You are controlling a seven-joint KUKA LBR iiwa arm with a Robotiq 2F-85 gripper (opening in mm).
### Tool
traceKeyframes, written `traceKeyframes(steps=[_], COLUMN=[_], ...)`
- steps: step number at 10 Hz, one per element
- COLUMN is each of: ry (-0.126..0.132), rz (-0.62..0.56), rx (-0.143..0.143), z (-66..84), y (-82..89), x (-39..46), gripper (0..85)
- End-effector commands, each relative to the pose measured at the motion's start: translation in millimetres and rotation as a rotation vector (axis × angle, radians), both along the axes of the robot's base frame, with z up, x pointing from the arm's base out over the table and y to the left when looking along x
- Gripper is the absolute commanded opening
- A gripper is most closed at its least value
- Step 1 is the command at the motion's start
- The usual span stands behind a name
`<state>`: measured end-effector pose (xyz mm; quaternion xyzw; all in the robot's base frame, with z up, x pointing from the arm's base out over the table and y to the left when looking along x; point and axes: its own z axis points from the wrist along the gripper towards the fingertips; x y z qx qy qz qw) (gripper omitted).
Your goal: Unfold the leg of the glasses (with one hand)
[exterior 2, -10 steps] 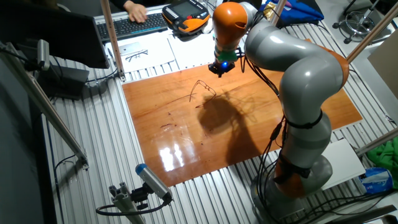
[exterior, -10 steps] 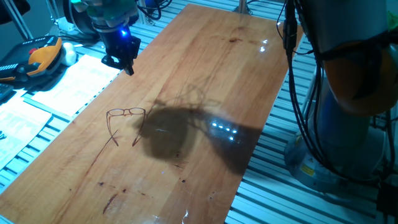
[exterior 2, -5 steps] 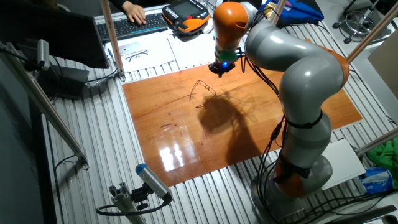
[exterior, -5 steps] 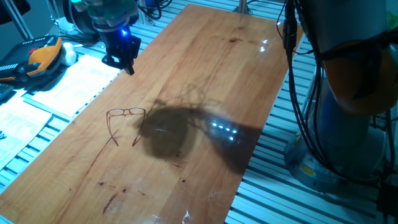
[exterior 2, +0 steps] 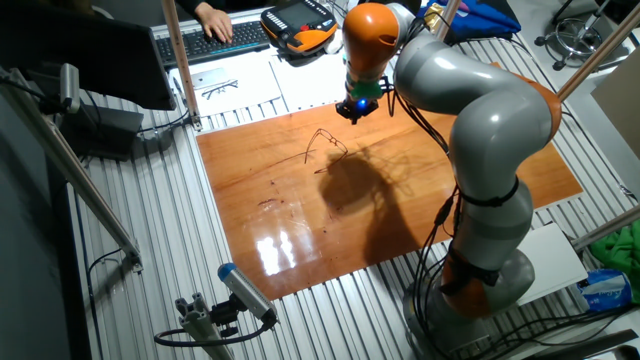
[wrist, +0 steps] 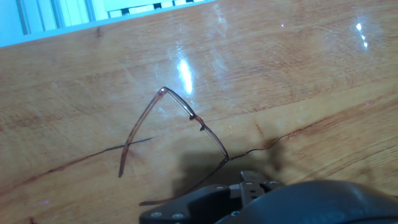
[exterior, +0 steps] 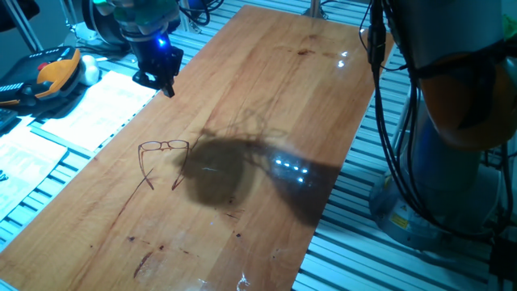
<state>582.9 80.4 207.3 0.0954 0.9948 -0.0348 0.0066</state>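
My end effector hovers over table edge, apart from glasses; fingers shut on nothing. Fixed views: glasses on table, both legs out. Hand view only: thin reddish wire frame, glossy grained wood, dark crack. Other fixed view: orange-grey arm.

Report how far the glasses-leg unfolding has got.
Done, by the look of it: the glasses lie on the wooden table with both slim legs splayed out from the front. In hand: nothing; the gripper hangs above the table, apart from the frame, and its jaws are shut. Left: at most backing the arm away.
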Motion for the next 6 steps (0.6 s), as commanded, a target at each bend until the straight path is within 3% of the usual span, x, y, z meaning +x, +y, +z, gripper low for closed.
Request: traceKeyframes(steps=[1, 6], ry=[0.0, 0.0], rz=[0.0, 0.0], rx=[0.0, -0.003], z=[0.4, 0.0], y=[-0.2, -1.3], x=[0.5, 0.9], gripper=[0.0, 0.0])
